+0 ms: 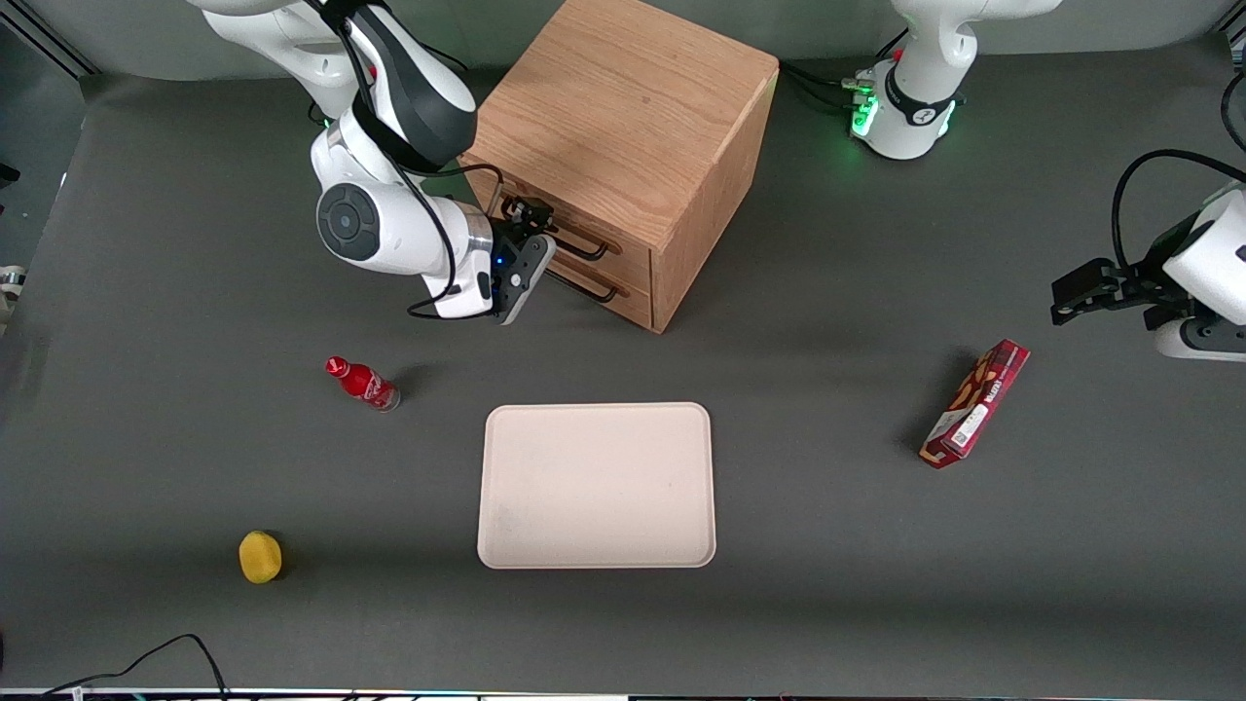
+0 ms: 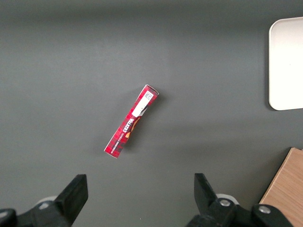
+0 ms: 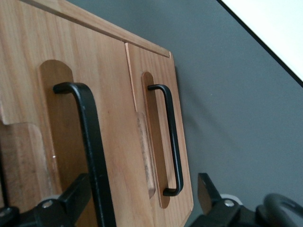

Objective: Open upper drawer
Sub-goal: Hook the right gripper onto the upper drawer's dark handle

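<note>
The gripper point(image 1: 526, 255) hovers directly in front of the cabinet point(image 1: 623, 127), fingers spread apart. The upper drawer point(image 3: 61, 142) is shut, its black handle point(image 3: 92, 146) running lengthwise between the open fingers, the lower drawer's handle point(image 3: 170, 137) just beside.

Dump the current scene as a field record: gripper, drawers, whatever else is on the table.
gripper: right arm's, in front of the cabinet at the upper drawer's handle; handle runs between the open fingers
upper drawer: shut, flush with the cabinet front
lower drawer: shut, handle untouched
cabinet: light oak, farther from the front camera than the tray
tray: nothing on it
red bottle: standing on the table
yellow object: nearest the front camera
red snack box: toward the parked arm's end
</note>
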Controlling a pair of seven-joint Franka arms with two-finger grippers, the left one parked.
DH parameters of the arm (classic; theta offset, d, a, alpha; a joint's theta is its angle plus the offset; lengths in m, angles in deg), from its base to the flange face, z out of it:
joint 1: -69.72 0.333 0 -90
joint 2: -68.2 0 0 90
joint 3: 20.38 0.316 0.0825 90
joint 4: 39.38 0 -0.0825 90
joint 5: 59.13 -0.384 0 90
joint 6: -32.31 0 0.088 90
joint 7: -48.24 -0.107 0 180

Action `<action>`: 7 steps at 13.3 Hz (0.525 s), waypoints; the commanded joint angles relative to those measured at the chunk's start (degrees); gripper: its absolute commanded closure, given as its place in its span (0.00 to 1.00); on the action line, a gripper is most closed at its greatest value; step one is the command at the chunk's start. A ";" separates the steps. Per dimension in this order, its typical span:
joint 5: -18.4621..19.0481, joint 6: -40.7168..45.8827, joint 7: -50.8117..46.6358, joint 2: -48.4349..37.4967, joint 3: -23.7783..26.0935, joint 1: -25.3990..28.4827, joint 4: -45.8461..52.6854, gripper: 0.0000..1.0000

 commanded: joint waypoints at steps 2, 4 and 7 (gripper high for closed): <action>-1.02 -2.60 0.00 -0.94 0.37 -0.29 -1.76 0.00; -0.23 -2.87 0.26 0.72 -0.07 -0.56 -0.89 0.00; 3.38 -2.78 0.09 3.71 -0.78 -0.91 2.53 0.00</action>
